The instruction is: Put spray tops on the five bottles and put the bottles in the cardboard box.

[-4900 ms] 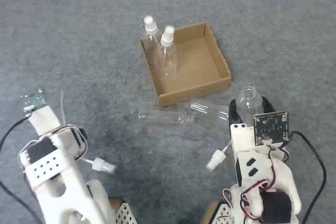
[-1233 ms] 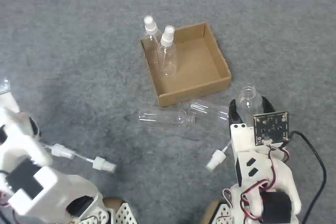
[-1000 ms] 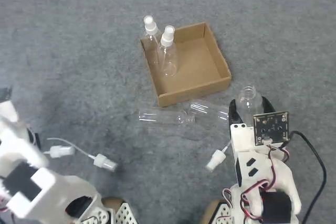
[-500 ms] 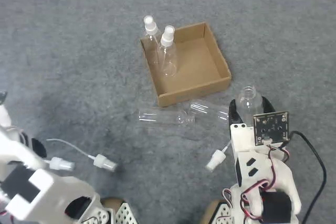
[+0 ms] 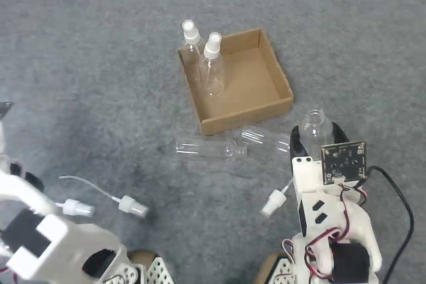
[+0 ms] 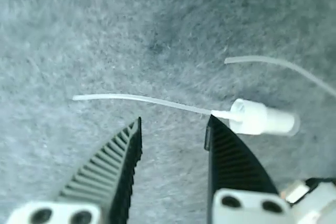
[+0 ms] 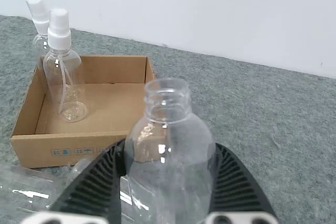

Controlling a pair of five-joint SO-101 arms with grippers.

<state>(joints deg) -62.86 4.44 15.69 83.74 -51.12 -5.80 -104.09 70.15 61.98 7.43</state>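
My right gripper (image 7: 169,150) is shut on an upright clear bottle (image 7: 169,145) with no top, just in front of the cardboard box (image 5: 266,94). One capped bottle (image 5: 213,64) stands inside the box at its left wall. A second capped bottle (image 5: 191,43) stands at that wall's far corner. Two uncapped bottles (image 5: 210,147) (image 5: 266,139) lie on the carpet before the box. My left gripper (image 6: 174,121) hangs open over the carpet at the front left. A white spray top (image 6: 262,119) lies beside one finger, with its thin tube running past the fingertips.
Another spray top (image 5: 133,205) lies right of the first spray top (image 5: 76,207), and a third spray top (image 5: 274,201) lies beside the right arm's base. The grey carpet (image 5: 100,84) ends at a white wall behind the box.
The left arm has swung out toward the left front edge. The spray top beside it has shifted a little toward the front and now lies still. The right arm and its bottle have not moved.
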